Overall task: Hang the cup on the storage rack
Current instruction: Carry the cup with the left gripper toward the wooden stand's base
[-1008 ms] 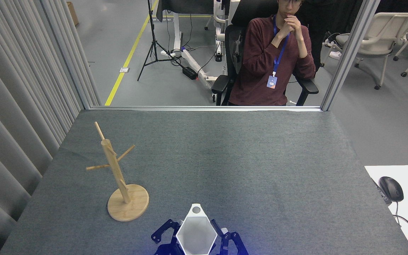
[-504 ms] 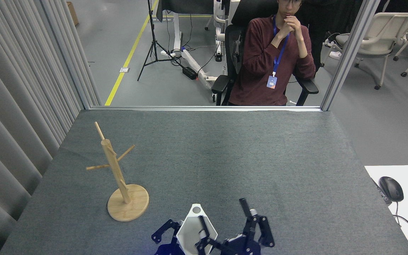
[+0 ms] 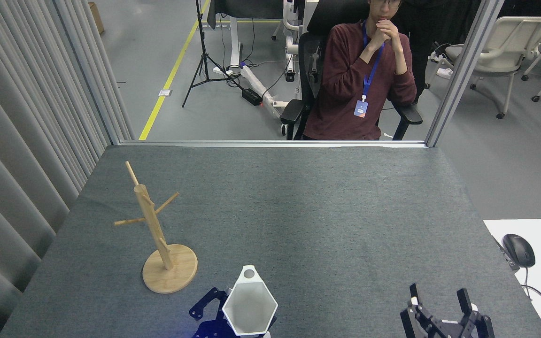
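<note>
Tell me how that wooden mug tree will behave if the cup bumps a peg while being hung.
The storage rack looks tall and slim over a fairly small disc base, so a sideways knock high up could probably tip it. It seems light wood standing loose on the grey table, so it may also slide. The thin pegs look stiff but possibly snappable under the cup.

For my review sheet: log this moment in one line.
left gripper: holds cup | right gripper: open, empty | storage rack: pegs bare

Grey table (image 3: 298, 211); storage rack (image 3: 158, 234) standing.
</note>
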Available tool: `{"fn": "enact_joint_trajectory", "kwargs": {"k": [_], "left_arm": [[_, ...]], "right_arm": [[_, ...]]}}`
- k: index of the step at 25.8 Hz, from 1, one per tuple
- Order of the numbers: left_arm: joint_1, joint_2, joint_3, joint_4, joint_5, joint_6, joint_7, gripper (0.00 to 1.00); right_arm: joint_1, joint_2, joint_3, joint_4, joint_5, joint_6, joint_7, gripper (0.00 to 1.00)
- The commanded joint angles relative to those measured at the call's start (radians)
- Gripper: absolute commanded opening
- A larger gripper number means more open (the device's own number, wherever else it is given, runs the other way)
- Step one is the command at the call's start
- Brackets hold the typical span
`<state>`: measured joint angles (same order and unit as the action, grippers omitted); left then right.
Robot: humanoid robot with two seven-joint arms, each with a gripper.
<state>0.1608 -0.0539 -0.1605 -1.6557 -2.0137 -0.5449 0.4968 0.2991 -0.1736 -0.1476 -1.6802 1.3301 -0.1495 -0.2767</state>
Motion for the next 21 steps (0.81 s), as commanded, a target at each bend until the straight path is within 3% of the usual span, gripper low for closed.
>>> {"fn": "enact_joint_trajectory", "kwargs": {"k": [1,8,15,21], "left_arm": [[0.008,0.002,0.07,-0.019,0.01,0.0,0.002,0.24],[0.022,0.005,0.271,-0.072,0.049,0.011,0.003,0.24],[0.04,0.011,0.42,-0.072,0.049,0.125,0.009,0.25],[-0.017,0.011,0.446,0.004,-0.017,0.227,0.014,0.27]], "right_arm": [[0.097,-0.035,-0.013,0.008,0.026,-0.05,0.005,0.98],[0.129,-0.032,-0.024,0.004,0.031,-0.048,-0.024,0.98],[0.141,-0.03,-0.023,0.005,0.031,-0.047,-0.024,0.98],[0.14,-0.032,-0.02,0.007,0.032,-0.047,-0.024,0.98]]}}
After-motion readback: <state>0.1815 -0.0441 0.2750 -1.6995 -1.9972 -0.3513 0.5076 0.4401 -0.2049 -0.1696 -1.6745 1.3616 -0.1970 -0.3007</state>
